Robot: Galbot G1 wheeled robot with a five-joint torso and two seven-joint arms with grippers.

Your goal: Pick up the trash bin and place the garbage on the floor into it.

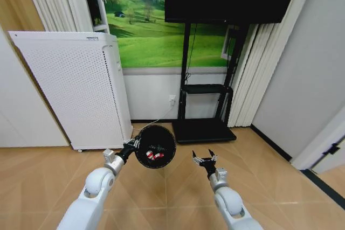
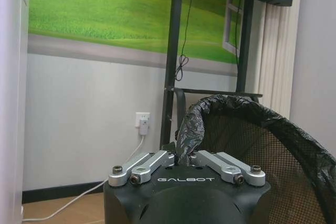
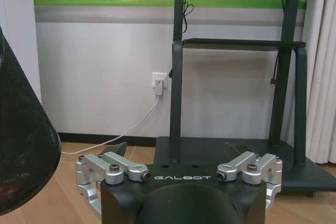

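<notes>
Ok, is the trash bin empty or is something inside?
Not empty: the trash bin, held by the left end effector, has a red-and-white piece inside.

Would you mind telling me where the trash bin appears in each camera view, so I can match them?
Head view: the trash bin is low centre, held at its rim by the left gripper, its opening facing the camera.
Left wrist view: its lined rim and mesh wall rise beside the gripper.
Right wrist view: its mesh side shows at one edge.
Shared landmark: the black TV stand.
</notes>
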